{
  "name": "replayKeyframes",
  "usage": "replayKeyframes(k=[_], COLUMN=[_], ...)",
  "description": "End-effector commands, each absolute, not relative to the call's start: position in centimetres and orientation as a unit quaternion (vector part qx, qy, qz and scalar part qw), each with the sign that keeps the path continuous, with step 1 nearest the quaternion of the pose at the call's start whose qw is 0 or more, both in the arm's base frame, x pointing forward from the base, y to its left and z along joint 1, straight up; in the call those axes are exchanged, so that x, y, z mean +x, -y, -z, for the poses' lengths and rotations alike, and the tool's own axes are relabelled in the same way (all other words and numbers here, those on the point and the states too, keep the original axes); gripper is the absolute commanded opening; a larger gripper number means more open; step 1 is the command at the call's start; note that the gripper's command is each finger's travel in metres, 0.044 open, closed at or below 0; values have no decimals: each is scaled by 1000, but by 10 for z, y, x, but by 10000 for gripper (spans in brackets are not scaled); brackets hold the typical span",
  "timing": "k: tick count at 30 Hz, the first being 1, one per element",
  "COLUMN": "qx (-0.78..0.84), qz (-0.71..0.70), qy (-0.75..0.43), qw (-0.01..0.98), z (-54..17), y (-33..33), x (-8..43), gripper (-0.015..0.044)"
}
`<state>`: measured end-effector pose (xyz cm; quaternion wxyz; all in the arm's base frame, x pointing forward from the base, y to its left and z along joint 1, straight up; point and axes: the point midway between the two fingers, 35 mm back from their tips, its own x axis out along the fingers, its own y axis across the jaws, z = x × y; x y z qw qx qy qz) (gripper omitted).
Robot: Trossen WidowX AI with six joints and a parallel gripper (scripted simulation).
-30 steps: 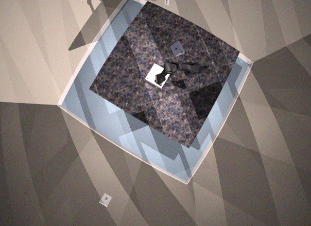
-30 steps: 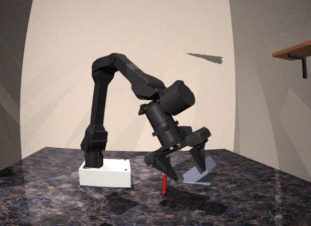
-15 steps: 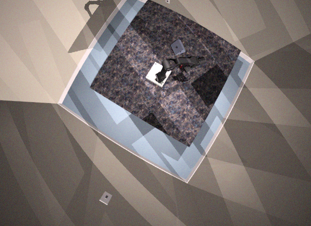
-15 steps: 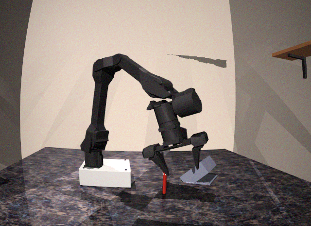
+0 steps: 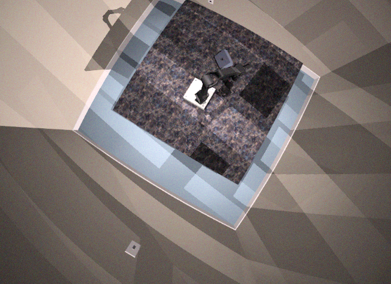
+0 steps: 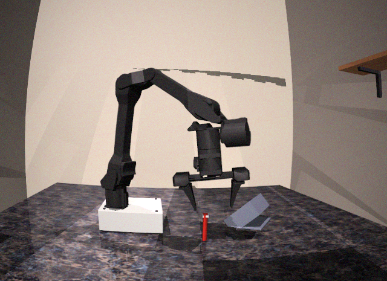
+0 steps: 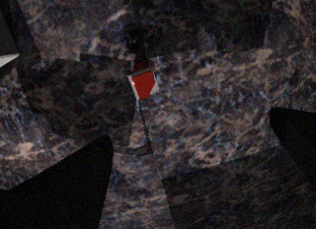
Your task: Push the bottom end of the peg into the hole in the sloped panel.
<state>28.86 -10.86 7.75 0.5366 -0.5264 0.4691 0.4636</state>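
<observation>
The red peg (image 6: 204, 228) (image 7: 144, 85) stands upright on the table. It has a pale band near its top, and in the wrist view its top looks angular, with flat sides. My gripper (image 6: 213, 208) (image 7: 193, 129) is open and empty, pointing down with its fingertips a little above the peg's top. In the wrist view the peg lies above and left of the midpoint between the fingertips. The grey-blue sloped panel (image 5: 226, 55) (image 6: 248, 211) stands right of the peg in the exterior view. Its small dark hole (image 5: 222, 58) shows from above; its shape is too small to tell. The arm hides the peg from above.
The white base block (image 5: 191, 93) (image 6: 130, 222) under the arm stands left of the peg in the exterior view. A wooden wall shelf (image 6: 364, 64) is at the far right. Dark shadows lie across the speckled table (image 5: 164, 69) (image 6: 78, 256).
</observation>
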Motion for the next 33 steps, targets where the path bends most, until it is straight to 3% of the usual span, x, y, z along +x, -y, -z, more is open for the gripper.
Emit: replayKeyframes(k=[1,33], qx=[-534,-542], qz=[-497,-527], qy=[-465,-458], qw=[501,467], z=[-76,-40], y=[95,84], x=[279,275], gripper=[440,440])
